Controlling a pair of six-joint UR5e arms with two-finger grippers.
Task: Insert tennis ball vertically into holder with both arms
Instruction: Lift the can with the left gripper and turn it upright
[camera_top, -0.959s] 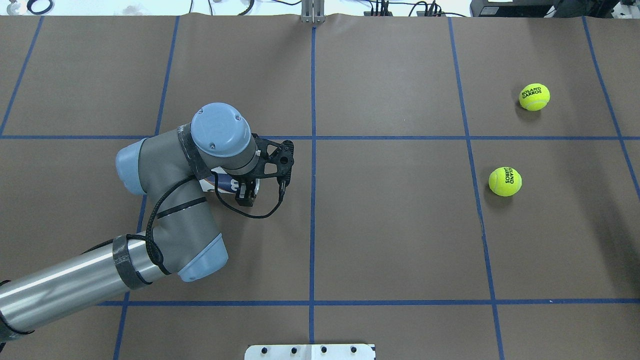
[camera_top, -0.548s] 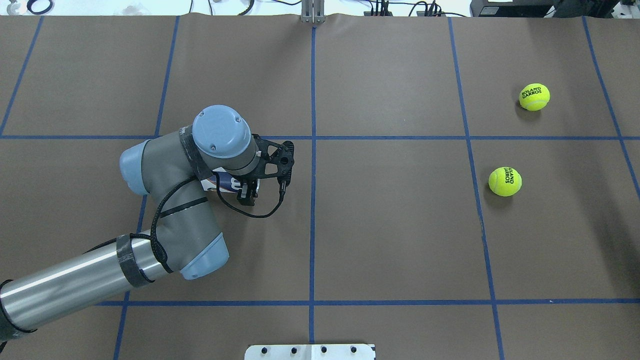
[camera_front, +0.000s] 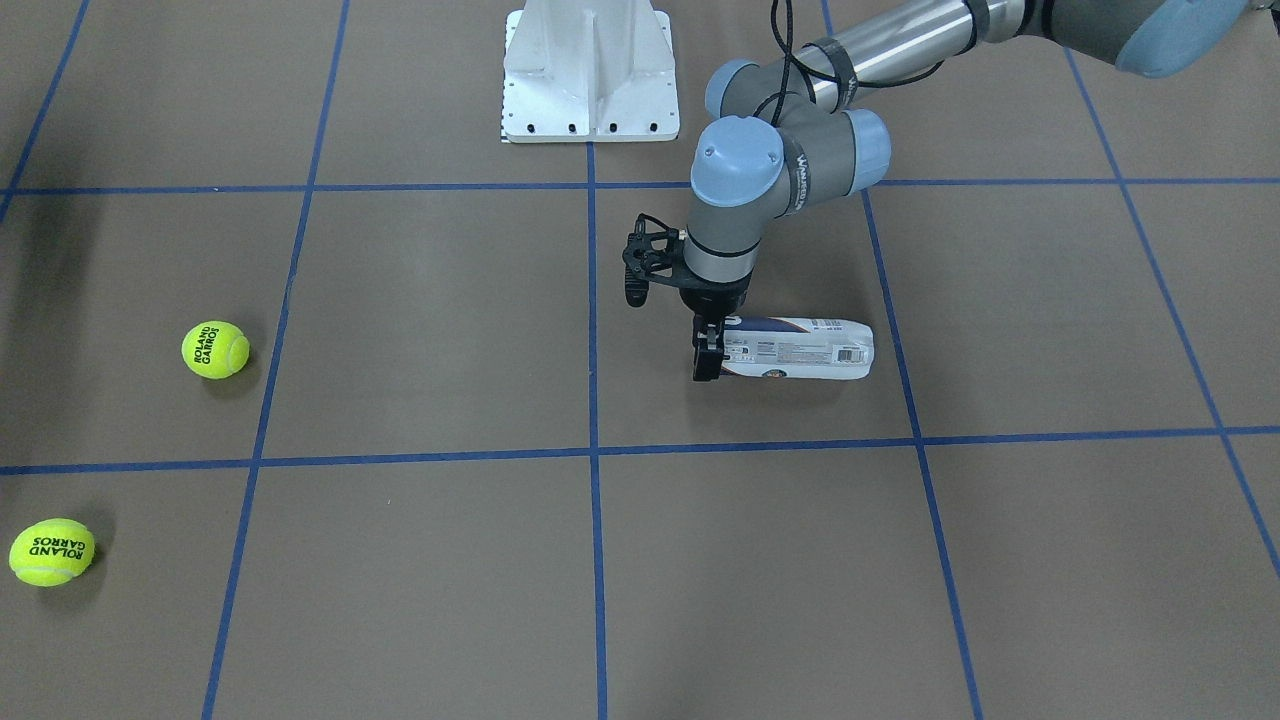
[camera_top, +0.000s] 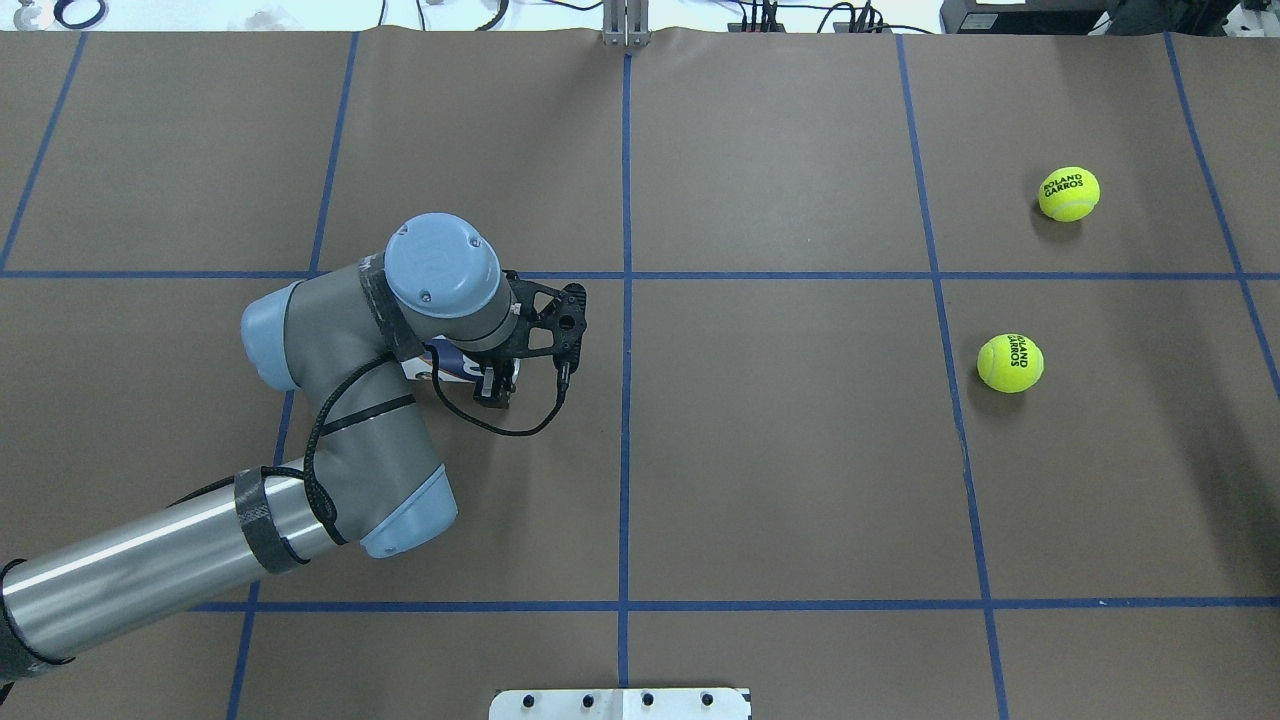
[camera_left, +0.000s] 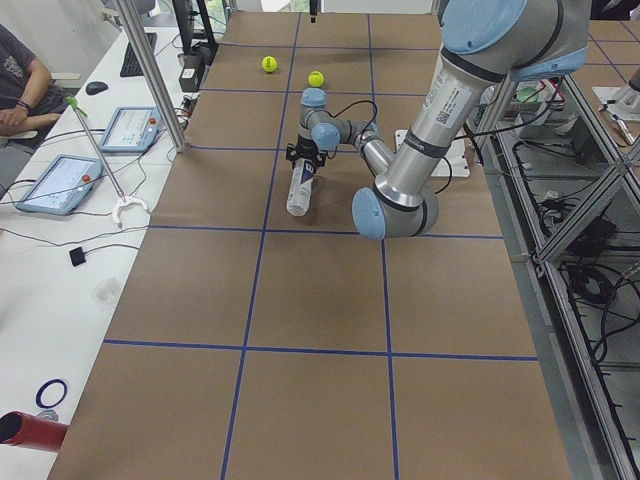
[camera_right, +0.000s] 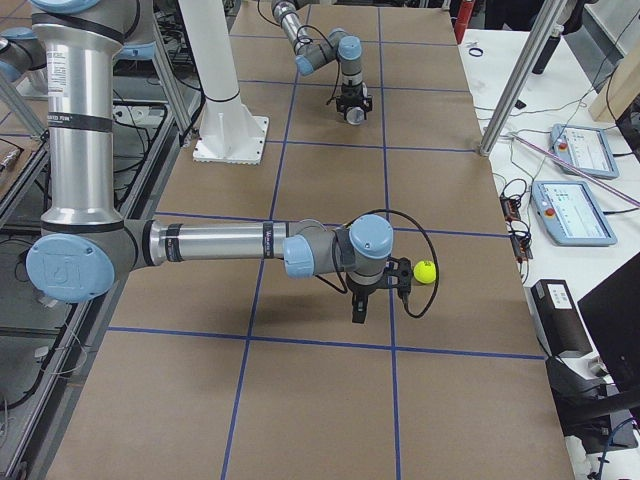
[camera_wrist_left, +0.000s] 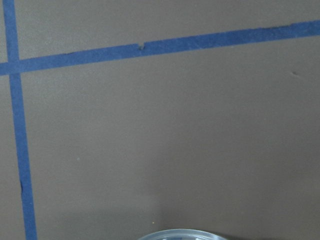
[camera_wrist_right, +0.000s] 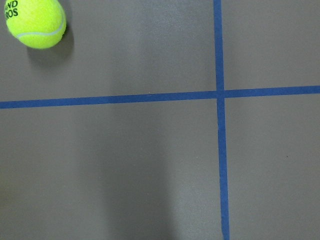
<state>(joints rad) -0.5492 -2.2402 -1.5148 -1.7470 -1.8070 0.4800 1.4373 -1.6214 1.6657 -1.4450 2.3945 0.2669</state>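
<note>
**As the holder (camera_front: 800, 350) lies flat, the left claw (camera_front: 707, 352) is closing on it**

It is a clear tube with a white-and-navy barcoded label, on its side on the bench (camera_front: 400, 300), not yet gripped. Whether the right claw (camera_right: 358, 312) is open cannot be told.

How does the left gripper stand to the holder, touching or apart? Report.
Cannot tell. The exterior front-facing view shows the left gripper straddling the end of the holder, its near finger overlapping the wall; neither contact nor gap shows.
</note>
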